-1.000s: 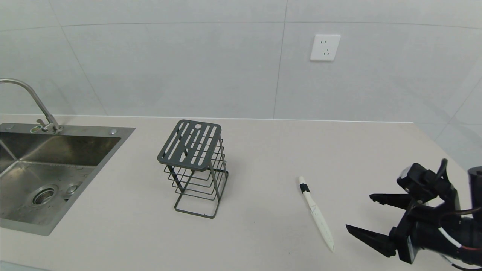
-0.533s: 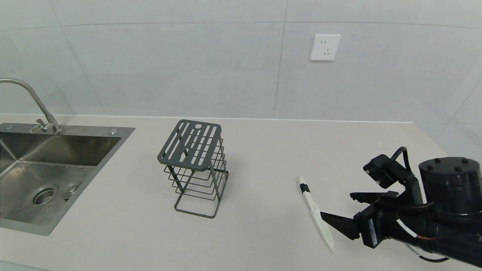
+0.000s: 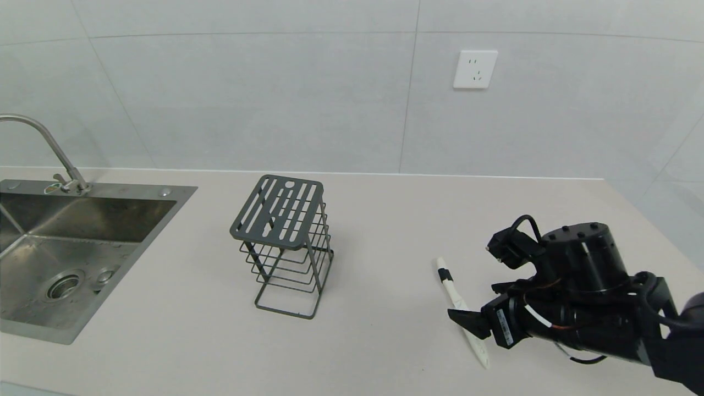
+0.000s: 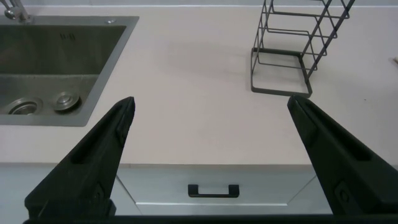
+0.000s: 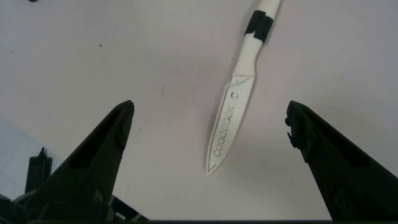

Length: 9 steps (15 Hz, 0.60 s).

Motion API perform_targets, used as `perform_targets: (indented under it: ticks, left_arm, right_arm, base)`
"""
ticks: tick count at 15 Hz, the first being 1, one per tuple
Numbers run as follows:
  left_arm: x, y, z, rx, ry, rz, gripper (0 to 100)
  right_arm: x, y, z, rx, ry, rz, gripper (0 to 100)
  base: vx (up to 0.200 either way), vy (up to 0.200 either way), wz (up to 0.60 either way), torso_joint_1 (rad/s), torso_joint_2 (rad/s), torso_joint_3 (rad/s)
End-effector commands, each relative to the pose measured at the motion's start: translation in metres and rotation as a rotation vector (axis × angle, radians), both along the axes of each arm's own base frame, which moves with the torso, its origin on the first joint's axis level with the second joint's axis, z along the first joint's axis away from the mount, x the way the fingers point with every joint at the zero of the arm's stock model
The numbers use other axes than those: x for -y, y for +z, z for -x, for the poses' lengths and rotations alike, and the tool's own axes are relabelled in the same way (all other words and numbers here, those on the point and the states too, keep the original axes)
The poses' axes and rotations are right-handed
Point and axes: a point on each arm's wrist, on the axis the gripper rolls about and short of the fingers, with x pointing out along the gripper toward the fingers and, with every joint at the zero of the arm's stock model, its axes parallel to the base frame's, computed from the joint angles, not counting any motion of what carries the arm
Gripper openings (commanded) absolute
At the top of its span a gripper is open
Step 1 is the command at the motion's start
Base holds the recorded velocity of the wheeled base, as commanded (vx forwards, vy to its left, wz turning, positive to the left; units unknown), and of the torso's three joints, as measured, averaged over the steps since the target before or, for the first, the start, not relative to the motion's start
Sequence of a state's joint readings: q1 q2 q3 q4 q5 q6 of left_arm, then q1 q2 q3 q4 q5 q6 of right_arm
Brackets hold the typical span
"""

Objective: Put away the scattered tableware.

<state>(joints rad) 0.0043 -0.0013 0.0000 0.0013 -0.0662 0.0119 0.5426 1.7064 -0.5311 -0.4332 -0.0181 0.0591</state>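
The left gripper (image 4: 211, 101) hangs over the near edge of the surface (image 3: 385, 220), fingers wide apart, with a drawer handle (image 4: 213, 190) below that edge. The right gripper (image 3: 473, 301) sits low at the surface's 4 o'clock, fingers spread, with the white knife (image 3: 452, 287) lying flat between them (image 5: 233, 115). The knife's black-banded handle points to 11 o'clock and its tip to 5 o'clock. The slotted wire rack (image 3: 283, 242) stands upright at the knife's 9 o'clock, well apart. The sink (image 3: 82, 220) and faucet (image 3: 49, 148) lie beyond at 9 o'clock, and a wall socket (image 3: 474, 69) sits at 12 o'clock.
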Motion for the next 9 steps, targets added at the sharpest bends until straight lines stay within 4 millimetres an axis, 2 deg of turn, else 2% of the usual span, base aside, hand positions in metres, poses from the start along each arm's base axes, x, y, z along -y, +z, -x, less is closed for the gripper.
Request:
perform_targets:
  ticks: [1, 9]
  left_arm:
    - [0.000, 0.000, 0.000, -0.002, 0.001, 0.000, 100]
    - [0.000, 0.000, 0.000, -0.003, -0.001, -0.003, 100]
  right_arm:
    - [-0.004, -0.012, -0.015, -0.043, -0.024, 0.039, 100]
    - [-0.004, -0.043, -0.036, -0.130, -0.058, 0.098, 100]
  base:
    - [0.000, 0.000, 0.00, 0.000, 0.00, 0.000]
    - [0.000, 0.000, 0.00, 0.000, 0.00, 0.000]
